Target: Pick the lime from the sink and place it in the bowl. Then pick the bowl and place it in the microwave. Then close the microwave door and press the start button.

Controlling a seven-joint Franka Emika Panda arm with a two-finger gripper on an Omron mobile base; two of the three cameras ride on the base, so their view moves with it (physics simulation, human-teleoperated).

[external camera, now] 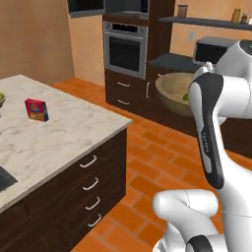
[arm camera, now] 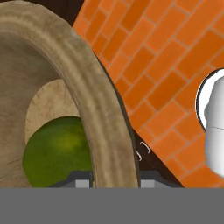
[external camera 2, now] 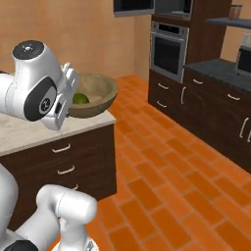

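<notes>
The wide wooden bowl [external camera: 172, 88] hangs in the air over the brick floor, away from the counters. My gripper [arm camera: 114, 181] is shut on its rim [arm camera: 94, 109], with one finger inside the bowl and one outside. The green lime [arm camera: 54, 153] lies in the bottom of the bowl [external camera 2: 98, 90], close to the inner finger, and also peeks over the rim as the lime [external camera 2: 80, 99]. High above the oven sits the microwave [external camera: 127, 6], its door [external camera: 86, 7] swung open to the left. A dark corner of the sink [external camera: 4, 181] shows at the left edge.
A marble island counter [external camera: 64, 138] with drawers stands to the left, carrying a red box [external camera: 37, 109]. A steel oven [external camera: 125, 49] stands ahead, with dark cabinets and a small grey appliance [external camera: 212, 49] to its right. Orange brick floor [external camera 2: 186, 186] lies open between them.
</notes>
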